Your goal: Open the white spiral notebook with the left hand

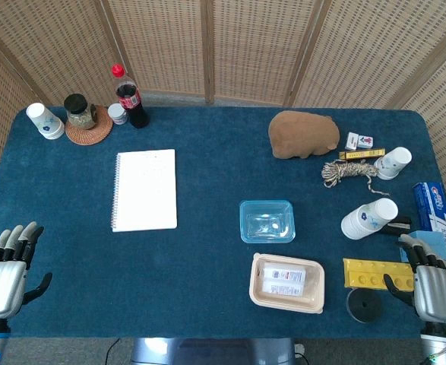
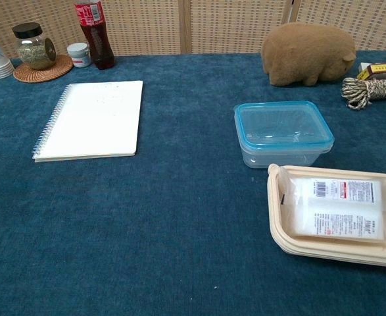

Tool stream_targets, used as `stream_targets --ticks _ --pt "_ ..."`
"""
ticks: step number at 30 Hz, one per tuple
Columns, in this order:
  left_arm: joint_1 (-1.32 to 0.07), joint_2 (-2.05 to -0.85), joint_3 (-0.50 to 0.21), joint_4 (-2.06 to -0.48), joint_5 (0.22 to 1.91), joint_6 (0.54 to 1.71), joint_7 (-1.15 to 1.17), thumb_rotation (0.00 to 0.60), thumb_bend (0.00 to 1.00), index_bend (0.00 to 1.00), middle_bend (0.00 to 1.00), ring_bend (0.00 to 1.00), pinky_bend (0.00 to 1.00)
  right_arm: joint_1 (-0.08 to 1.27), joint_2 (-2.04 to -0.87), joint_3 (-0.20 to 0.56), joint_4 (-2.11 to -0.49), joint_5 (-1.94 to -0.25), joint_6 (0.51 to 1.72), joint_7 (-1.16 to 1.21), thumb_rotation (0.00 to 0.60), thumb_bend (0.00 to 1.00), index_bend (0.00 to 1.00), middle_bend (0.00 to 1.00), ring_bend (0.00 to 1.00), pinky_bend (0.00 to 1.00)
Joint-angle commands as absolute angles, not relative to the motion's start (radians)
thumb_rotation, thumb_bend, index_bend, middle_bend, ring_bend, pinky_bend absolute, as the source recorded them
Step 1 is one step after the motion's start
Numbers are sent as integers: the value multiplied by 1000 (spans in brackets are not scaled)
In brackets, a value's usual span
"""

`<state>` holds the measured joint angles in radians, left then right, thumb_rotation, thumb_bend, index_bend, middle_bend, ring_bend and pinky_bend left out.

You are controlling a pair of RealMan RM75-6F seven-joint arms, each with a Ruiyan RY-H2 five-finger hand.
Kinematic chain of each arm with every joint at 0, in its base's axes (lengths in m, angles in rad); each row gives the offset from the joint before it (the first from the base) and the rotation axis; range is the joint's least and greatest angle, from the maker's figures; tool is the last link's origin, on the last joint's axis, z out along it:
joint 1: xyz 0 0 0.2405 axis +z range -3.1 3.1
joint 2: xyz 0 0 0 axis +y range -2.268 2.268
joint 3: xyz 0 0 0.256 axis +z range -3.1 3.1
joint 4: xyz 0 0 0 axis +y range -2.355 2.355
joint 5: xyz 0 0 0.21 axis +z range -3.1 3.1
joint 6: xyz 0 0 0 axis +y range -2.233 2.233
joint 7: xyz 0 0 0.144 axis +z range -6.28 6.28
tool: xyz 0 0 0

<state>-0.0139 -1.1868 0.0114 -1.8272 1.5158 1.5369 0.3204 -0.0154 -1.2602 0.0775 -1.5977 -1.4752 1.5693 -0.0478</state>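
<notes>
The white spiral notebook lies closed and flat on the blue table, spiral binding along its left edge; the chest view shows the notebook at the upper left. My left hand hovers at the table's near left corner, fingers apart and holding nothing, well below and left of the notebook. At the near right corner my right hand is open too, beside a yellow block. Neither hand appears in the chest view.
Behind the notebook stand a cola bottle, a jar on a coaster and paper cups. A clear blue-rimmed box, a beige tray, a brown plush, rope and more cups fill the right half.
</notes>
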Motion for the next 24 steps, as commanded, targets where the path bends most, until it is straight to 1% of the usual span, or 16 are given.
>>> stream_targets --ticks 1,7,16,21,24 --pt "-15 -1187 11 -1827 1516 1534 322 600 285 44 53 0 0 -16 -1260 78 -1597 -1475 1570 -46 600 286 251 225 176 268" --pt "-47 -1188 2 -1825 1497 1476 312 600 285 45 53 0 0 -29 -1258 72 -1592 -1483 1589 -32 600 286 252 225 176 269" --pt "-174 -1210 -80 -1845 1385 1307 359 600 285 16 39 0 0 -56 -1249 68 -1582 -1492 1628 -1 600 286 251 225 176 268" --pt "-276 -1255 -132 -1838 1302 1186 405 600 284 7 29 0 0 -76 -1242 64 -1580 -1490 1651 10 600 285 251 225 176 269" --pt "-322 -1285 -152 -1830 1255 1136 432 600 285 2 27 0 0 -86 -1240 64 -1578 -1486 1661 17 600 284 251 225 176 269"
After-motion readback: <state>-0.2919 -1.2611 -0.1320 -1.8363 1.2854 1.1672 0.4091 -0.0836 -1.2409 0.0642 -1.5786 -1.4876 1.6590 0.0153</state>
